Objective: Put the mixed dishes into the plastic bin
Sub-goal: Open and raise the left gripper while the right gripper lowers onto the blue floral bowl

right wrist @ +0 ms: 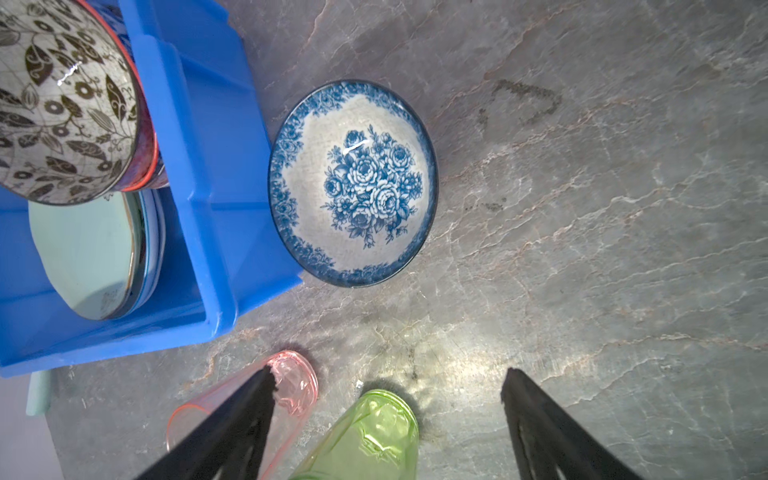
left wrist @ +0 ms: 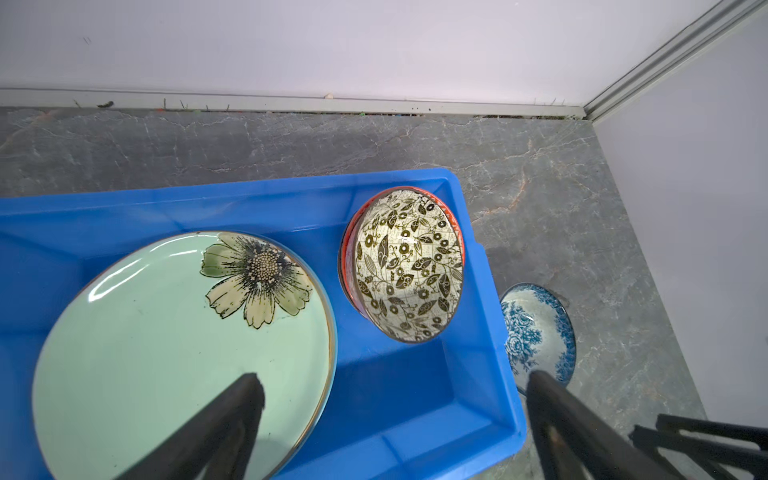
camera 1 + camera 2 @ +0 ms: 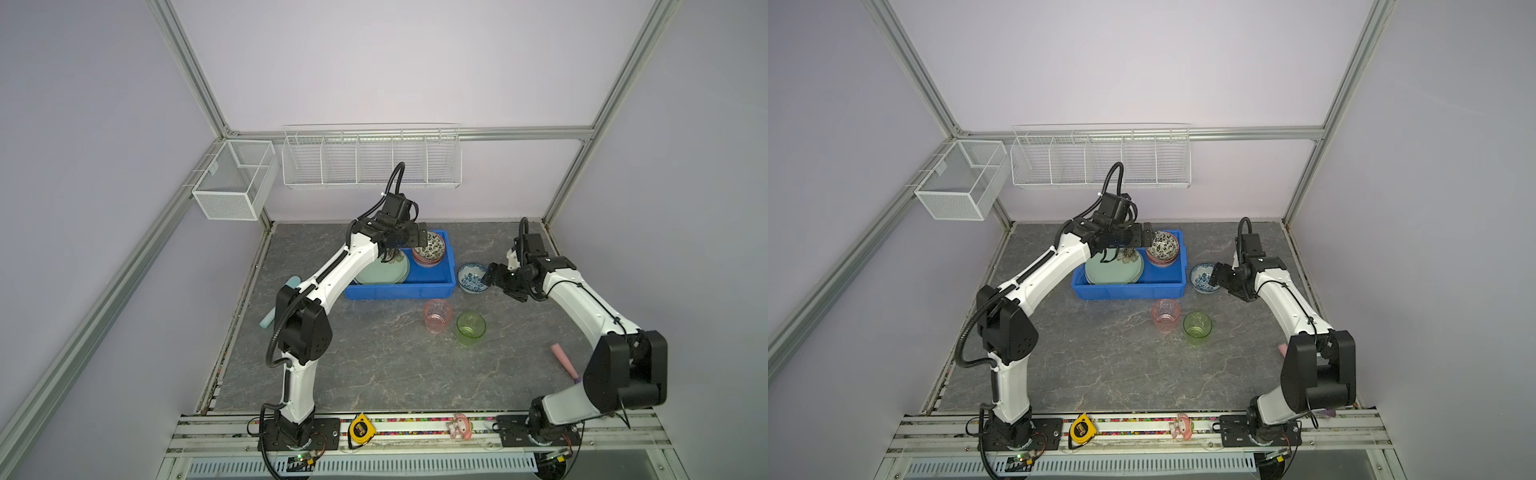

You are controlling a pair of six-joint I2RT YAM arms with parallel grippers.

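Note:
The blue plastic bin (image 3: 399, 289) holds a pale green flower plate (image 2: 145, 353) atop other plates. Beside it in the bin, a black-and-cream leaf-patterned bowl (image 2: 409, 266) sits tilted on a red-rimmed bowl. My left gripper (image 2: 392, 378) hangs open and empty above the bin (image 2: 249, 195), left of that bowl. On the table right of the bin stands a blue floral bowl (image 1: 353, 183). My right gripper (image 1: 388, 374) is open just right of it (image 3: 471, 277), holding nothing. A pink cup (image 3: 437, 316) and a green cup (image 3: 471, 328) stand upright in front of the bin.
A teal scoop (image 3: 270, 320) lies at the table's left edge and a pink scoop (image 3: 563, 359) at the right, by my right arm. White wire baskets (image 3: 370, 158) hang on the back wall. A tape measure (image 3: 360, 428) sits on the front rail.

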